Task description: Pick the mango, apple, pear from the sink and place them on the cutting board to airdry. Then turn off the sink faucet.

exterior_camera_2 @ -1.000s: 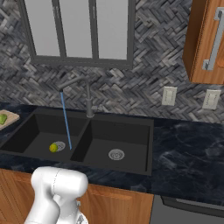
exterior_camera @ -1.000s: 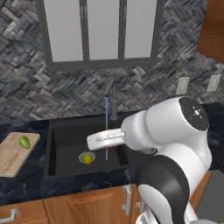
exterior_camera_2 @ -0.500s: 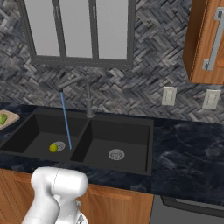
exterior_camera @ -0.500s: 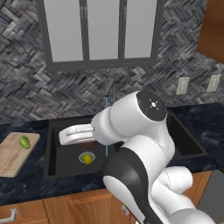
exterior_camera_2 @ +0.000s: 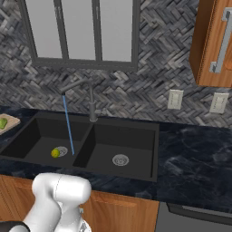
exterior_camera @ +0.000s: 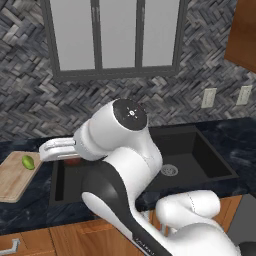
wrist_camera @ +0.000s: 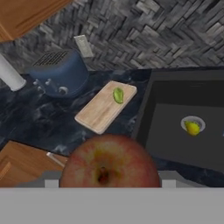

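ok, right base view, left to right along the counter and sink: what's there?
green fruit on the cutting board → yellow-green fruit in the left basin → water stream → sink faucet → right basin drain

Soft, even rendered light is filling all three views, with no clear single source and no hard shadows. The window panes (exterior_camera_2: 81, 29) are glowing a flat pale grey without glare. The black sink (exterior_camera_2: 41, 136) is reading dark, its basin walls shading only faintly. The dark countertop (exterior_camera_2: 195, 149) is showing faint pale mottling. In the hand view the apple (wrist_camera: 109, 162) is looking soft and slightly blurred, and everything is appearing coarse and pixelated.
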Motion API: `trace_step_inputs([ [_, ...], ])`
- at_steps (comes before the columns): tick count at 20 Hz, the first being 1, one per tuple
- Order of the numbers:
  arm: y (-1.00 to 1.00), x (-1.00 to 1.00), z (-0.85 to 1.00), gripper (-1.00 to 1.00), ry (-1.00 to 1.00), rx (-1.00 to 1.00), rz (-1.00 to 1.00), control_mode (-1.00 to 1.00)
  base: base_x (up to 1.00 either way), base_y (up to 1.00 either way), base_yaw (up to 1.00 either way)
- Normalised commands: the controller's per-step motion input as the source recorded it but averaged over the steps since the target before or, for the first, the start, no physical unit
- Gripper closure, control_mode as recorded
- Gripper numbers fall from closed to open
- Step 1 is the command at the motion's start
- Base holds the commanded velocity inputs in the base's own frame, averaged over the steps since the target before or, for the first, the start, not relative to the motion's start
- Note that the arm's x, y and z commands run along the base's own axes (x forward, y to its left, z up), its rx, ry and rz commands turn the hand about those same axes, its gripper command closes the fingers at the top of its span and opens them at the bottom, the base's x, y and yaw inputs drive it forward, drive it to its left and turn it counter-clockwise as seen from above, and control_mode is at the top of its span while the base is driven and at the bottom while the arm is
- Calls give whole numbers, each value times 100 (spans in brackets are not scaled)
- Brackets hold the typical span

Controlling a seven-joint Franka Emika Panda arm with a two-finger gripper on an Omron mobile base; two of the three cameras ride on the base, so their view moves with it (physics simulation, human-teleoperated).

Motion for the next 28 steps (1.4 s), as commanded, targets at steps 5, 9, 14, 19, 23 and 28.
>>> trace_step_inputs([
  [5,49,41,-9,100,2,0,0,-100,0,0,0],
  [9,36,38,-16,100,4,0,0,-100,0,0,0],
  [14,41,19,-25,100,3,0,0,-100,0,0,0],
  [19,41,14,-28,100,0,0,1,-100,0,0,0],
  [23,35,15,-24,100,0,0,1,-100,0,0,0],
  [28,32,23,-20,100,0,0,1,-100,0,0,0],
])
